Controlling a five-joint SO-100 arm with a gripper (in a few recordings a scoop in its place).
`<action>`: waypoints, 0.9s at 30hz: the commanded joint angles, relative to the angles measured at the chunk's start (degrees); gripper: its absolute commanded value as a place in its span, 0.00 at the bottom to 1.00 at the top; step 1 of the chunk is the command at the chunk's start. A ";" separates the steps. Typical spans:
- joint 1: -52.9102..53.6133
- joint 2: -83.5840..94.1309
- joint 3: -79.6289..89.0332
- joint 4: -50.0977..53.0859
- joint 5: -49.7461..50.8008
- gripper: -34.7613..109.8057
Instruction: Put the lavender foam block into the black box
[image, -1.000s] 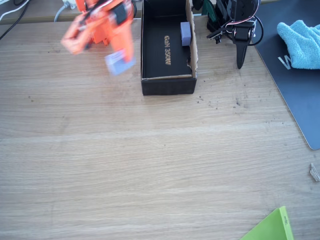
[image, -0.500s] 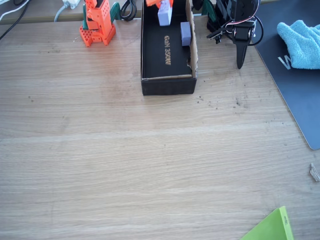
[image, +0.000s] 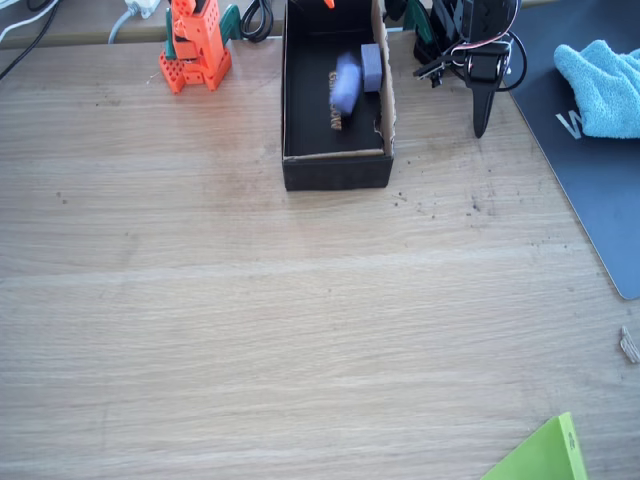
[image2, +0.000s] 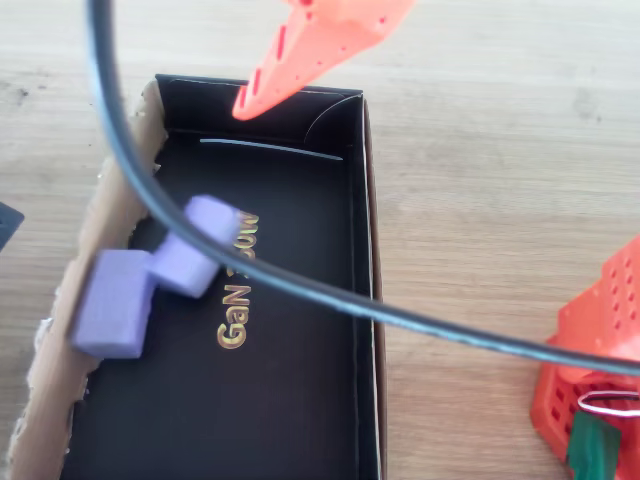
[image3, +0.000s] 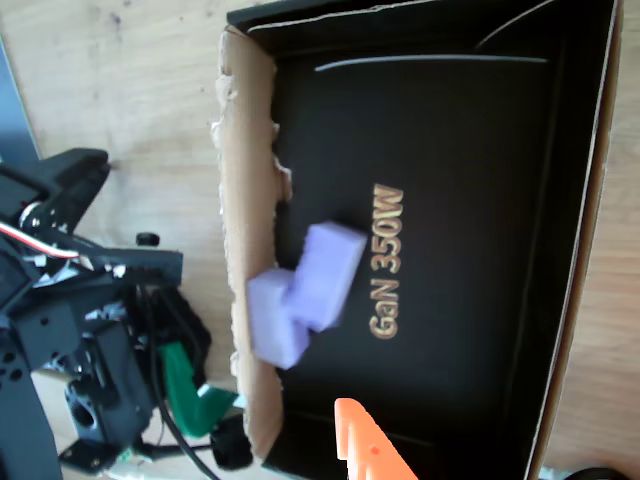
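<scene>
And it's out of the gripper (image2: 262, 92), whose grip state I cannot tell, since half a second ago: the lavender foam block (image2: 197, 246) now lies below it in the black box (image2: 362, 250), touching the paler block (image2: 112, 304) — task looks done.

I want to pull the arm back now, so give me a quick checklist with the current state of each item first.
1. Lavender foam block inside the black box: ok, it shows over the box floor, blurred in the fixed view, so it may not have settled.
2. Block free of the hand: ok, the one orange finger in the overhead view is apart from it.
3. Block against the paler lavender block: cannot tell whether it rests on it or beside it.
4. Hand open or shut: cannot tell, one finger alone shows.
5. Black cable crossing over the box in the overhead view: cannot tell whether it could snag.
</scene>
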 joint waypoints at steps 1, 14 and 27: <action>0.88 2.55 0.79 0.00 1.85 0.63; 19.51 4.48 1.05 1.76 7.91 0.62; 78.49 5.19 8.53 -7.56 1.93 0.41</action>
